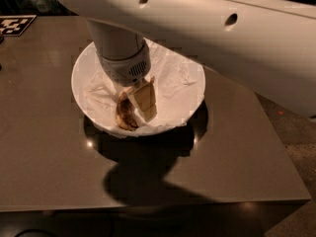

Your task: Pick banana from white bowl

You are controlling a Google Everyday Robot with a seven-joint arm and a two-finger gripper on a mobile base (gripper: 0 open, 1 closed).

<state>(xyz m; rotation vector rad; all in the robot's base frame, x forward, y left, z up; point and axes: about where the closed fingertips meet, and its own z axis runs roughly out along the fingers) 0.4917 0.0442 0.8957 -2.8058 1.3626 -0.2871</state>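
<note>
Hanging from the thick white arm (222, 38), the gripper (142, 105) is low inside the bowl (76, 80), at about 7 o'clock from the bowl's centre. The banana (126, 115) lies there on the crumpled paper (173, 80), close to the near rim, and its length runs roughly from 12 to 6 o'clock. The lower end of the gripper stands just beside the banana, on its 3 o'clock side, and seems to touch it or nearly so. Whether the gripper is open or already closed on the fruit I cannot tell, because the wrist hides the upper part of the banana.

I judge that the step in hand is the grasp itself. To do it well, the gripper should sit across the short width of the banana, near its middle, so that the fruit does not swing when lifted. The banana looks dark and overripe, so it is probably soft, and the squeeze should be only firm enough to hold. The paper could be caught together with it, so the grip should stay a little above the paper. The lift should then go straight up, because the bowl stands free on the dark table (44, 157) and a sideways pull could drag it.
</note>
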